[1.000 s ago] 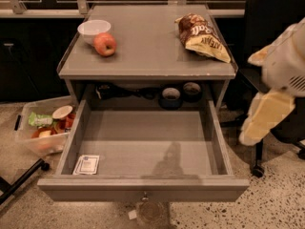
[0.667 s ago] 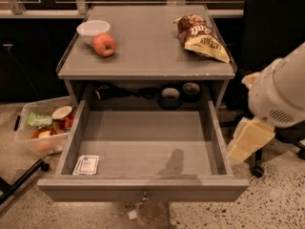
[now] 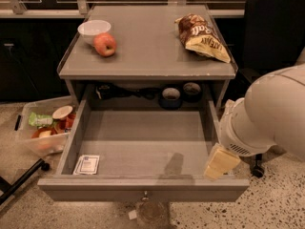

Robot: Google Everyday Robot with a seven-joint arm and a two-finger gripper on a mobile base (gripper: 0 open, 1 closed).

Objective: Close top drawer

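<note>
The gripper (image 3: 220, 162) has been brought down and inward to the right wall of the drawer (image 3: 143, 189), near its front corner. It is fully open. The drawer stands pulled out beneath the front edge of the bench (image 3: 147, 46). The arm (image 3: 271, 113) is cut off at right.

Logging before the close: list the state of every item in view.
top drawer, pulled wide open
white card, flat in drawer's front left corner
gripper, by the drawer's front right corner
bowl, upright on tabletop
apple, whole, beside bowl
chip bag, lying on tabletop
plastic bin, uncovered, partly filled
</note>
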